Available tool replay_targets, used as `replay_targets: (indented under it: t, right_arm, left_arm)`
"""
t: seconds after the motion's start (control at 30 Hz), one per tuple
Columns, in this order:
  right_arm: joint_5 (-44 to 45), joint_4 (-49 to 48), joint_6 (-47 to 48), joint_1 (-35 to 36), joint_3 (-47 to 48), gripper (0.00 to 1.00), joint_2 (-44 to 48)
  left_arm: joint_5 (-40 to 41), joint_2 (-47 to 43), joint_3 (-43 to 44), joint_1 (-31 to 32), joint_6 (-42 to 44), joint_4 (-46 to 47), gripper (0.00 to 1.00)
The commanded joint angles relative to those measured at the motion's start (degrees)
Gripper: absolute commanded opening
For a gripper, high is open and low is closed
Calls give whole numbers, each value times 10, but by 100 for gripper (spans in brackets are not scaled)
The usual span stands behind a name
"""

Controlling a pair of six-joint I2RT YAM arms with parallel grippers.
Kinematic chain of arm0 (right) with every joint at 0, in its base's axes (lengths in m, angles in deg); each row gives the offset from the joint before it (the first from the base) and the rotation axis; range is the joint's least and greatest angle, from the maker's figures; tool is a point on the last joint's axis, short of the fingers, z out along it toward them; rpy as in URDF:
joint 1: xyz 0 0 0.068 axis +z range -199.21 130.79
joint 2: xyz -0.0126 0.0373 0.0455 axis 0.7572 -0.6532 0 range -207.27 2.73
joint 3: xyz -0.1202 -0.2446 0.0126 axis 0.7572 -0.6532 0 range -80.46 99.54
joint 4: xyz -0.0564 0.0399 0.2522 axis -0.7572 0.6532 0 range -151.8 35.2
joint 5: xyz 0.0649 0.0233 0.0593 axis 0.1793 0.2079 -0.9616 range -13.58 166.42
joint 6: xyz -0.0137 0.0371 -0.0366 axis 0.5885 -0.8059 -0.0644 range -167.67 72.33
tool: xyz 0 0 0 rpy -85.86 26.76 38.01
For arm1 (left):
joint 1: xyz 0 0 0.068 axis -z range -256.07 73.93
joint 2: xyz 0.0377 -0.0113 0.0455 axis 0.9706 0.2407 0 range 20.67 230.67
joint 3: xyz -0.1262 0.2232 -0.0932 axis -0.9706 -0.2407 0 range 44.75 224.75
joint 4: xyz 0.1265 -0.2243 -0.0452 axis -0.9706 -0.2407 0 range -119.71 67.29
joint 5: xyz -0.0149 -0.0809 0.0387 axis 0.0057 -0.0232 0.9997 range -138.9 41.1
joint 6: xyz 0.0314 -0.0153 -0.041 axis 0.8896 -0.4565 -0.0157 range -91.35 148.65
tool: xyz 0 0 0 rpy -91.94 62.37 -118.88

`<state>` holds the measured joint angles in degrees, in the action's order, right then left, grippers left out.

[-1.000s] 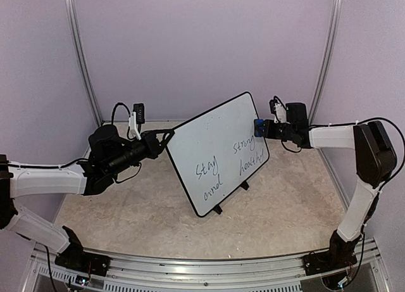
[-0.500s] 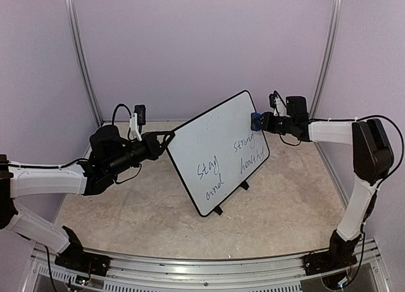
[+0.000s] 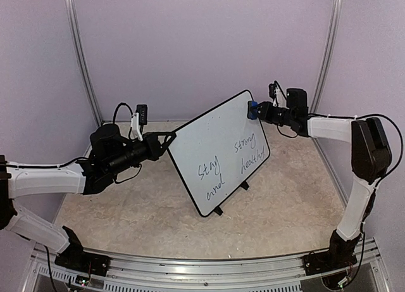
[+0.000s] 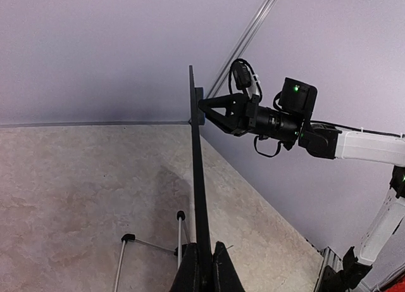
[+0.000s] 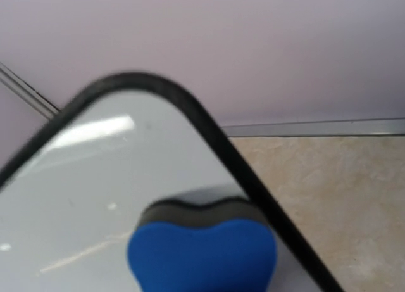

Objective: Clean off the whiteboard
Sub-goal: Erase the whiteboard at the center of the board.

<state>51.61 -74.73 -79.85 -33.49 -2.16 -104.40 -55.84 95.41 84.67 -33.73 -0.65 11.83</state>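
Note:
The whiteboard (image 3: 215,140) stands tilted on its black feet (image 3: 217,209) in the middle of the table, with dark handwriting (image 3: 231,162) on its lower half. My left gripper (image 3: 168,139) is shut on the board's left rim; the left wrist view shows the board edge-on (image 4: 197,178) between my fingers (image 4: 190,273). My right gripper (image 3: 258,109) is shut on a blue-and-black eraser (image 3: 252,108) pressed against the board's top right corner. In the right wrist view the eraser (image 5: 202,254) sits on the white surface (image 5: 107,178) just inside the rounded black rim (image 5: 228,152).
The beige stone-patterned tabletop (image 3: 145,209) is enclosed by pale purple walls with metal posts (image 3: 82,57). The board's wire stand legs (image 4: 149,244) reach back behind it. The right arm (image 4: 354,146) reaches in from the right to the board's right edge.
My right gripper has carried the eraser up along the board's right side to its top right corner. The left gripper and the board have stayed put.

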Motion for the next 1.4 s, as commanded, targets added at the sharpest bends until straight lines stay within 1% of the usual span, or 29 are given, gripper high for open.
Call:
replay_targets:
  t: [0.0, 0.13, 0.3, 0.4, 0.53, 0.6, 0.7, 0.8, 0.93, 1.03, 1.2, 1.37]
  right_arm:
    - [-21, -26, -20, -2, -70, 25, -9]
    - [-27, -53, -25, -10, -129, 25, -1]
    - [-33, -77, -29, -16, -174, 25, 1]
    - [-43, -82, -33, -17, -166, 25, -2]
    - [-61, -76, -38, -16, -131, 25, -3]
    - [-63, -60, -17, -6, -108, 24, 3]
    - [-37, -8, 43, 20, -76, 25, 14]
    - [-12, 16, 90, 46, -73, 25, 28]
    - [21, 29, 126, 77, -99, 26, 49]
    - [50, 29, 153, 113, -130, 26, 70]
    - [130, 35, 192, 201, -168, 26, 95]
    - [205, 39, 192, 275, -204, 26, 105]
  left_arm:
    - [-98, -15, 17, 30, 57, -18, 0]
    - [-94, -20, 18, 32, 60, -23, 0]
    - [-85, -26, 17, 33, 65, -27, 0]
    - [-90, -21, 19, 34, 65, -26, 0]
    - [-91, -18, 21, 34, 63, -27, 0]
    - [-89, -19, 20, 34, 62, -27, 0]
    - [-89, -21, 20, 34, 55, -26, 0]
    - [-89, -21, 24, 34, 45, -28, 0]
    - [-83, -16, 33, 34, 40, -40, 0]
    - [-81, -15, 33, 34, 37, -42, 0]
    - [-71, -23, 28, 38, 39, -40, 0]
    - [-65, -23, 18, 38, 38, -18, 0]
